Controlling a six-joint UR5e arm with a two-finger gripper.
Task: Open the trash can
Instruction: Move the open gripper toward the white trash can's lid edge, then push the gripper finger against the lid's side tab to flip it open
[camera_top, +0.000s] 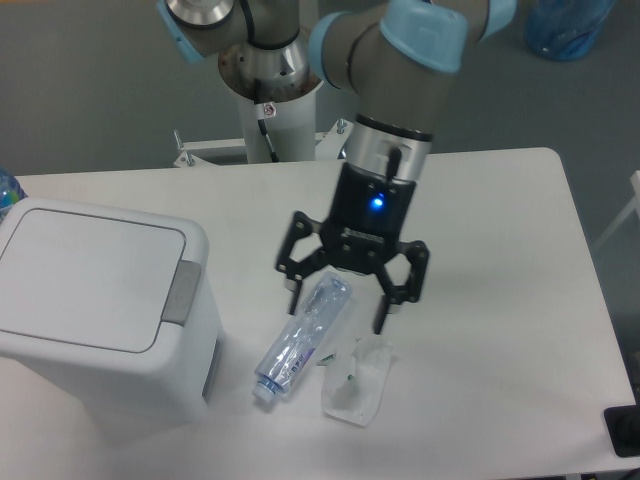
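Note:
The trash can (95, 305) is a large white boxy bin at the left of the table, its flat lid shut and a grey latch tab (181, 292) on its right edge. My gripper (338, 307) hangs open to the right of the bin, fingers spread wide, high above the top end of a crushed clear bottle (302, 338). Nothing is between the fingers. A clear gap separates the gripper from the bin.
A crumpled clear plastic wrapper (357, 381) lies beside the bottle near the front edge. The arm's white base column (272, 110) stands behind the table. A blue bottle tip (8, 187) shows at the far left edge.

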